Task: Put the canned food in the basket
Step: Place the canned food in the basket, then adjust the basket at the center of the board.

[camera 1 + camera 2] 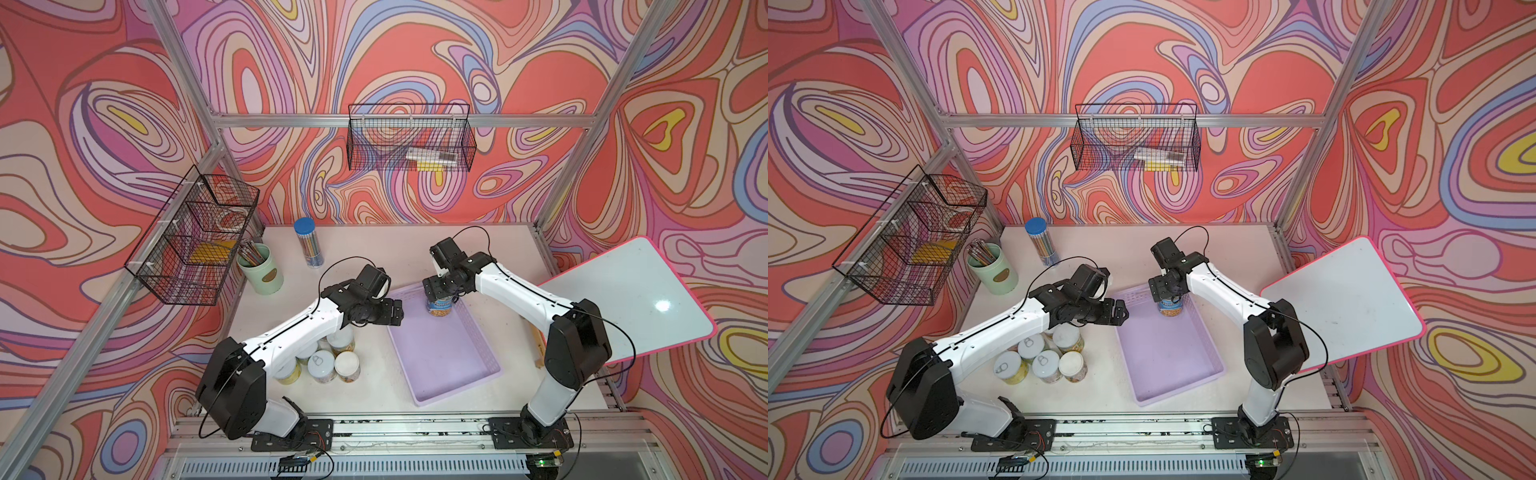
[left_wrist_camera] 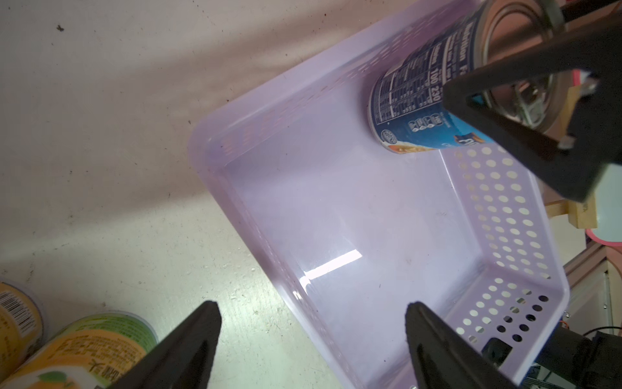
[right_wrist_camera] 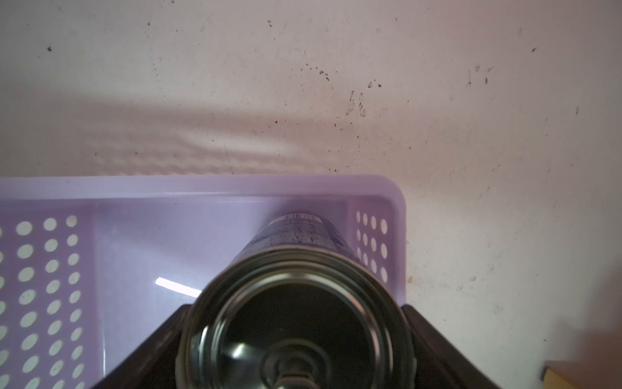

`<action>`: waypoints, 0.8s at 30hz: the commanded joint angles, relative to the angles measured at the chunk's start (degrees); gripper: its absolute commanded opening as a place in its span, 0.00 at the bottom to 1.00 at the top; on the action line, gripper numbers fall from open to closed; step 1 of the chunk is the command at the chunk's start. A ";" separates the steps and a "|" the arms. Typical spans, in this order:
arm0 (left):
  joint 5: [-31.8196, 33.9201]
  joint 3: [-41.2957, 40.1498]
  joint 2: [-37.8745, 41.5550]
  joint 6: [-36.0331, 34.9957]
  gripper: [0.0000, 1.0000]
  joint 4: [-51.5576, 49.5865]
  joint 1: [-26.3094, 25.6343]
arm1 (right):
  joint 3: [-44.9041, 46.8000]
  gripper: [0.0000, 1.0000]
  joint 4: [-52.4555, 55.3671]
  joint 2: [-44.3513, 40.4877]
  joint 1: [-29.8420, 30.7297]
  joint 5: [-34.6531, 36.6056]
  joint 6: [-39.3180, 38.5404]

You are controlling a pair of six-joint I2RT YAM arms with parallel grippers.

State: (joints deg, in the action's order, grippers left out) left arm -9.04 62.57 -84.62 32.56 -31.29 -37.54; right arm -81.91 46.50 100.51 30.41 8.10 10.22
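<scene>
The whole desk (image 1: 374,257) is seen from high above in both top views, which are nearly alike. Each wrist view is taken from close up, looking down past the fingers (image 2: 188,343). The lilac basket (image 3: 202,187) is seen in all four.

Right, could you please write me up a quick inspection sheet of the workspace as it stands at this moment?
Surface: pale tabletop, speckled with small dark marks.
Job's things: blue-labelled can upright in the far corner of the lilac basket; small cans clustered on the tabletop outside it.
Clutter: blue-capped pencil tube, green pencil cup, pink-edged whiteboard.
Grippers: left gripper jaws open, empty, by the basket's rim; right gripper jaws closed on the blue-labelled can.
Cables: black cable loop over each arm; no snag seen.
Surroundings: two black wire baskets hung on the aluminium frame; swirl-patterned walls.
</scene>
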 commanded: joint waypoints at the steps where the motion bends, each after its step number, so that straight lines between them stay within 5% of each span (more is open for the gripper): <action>1: 2.52 2.49 -2.64 -0.23 0.79 -1.22 -0.26 | -3.78 0.52 -5.37 -0.52 -0.87 1.51 -0.32; 24: 15.30 15.60 -18.36 -1.61 0.49 -11.92 -0.08 | -5.37 0.50 -5.72 2.50 -1.41 0.55 -0.44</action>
State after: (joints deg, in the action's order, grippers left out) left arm 2.98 75.90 -101.51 32.29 -39.59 -37.54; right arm -84.49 45.23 103.70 29.30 7.86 10.09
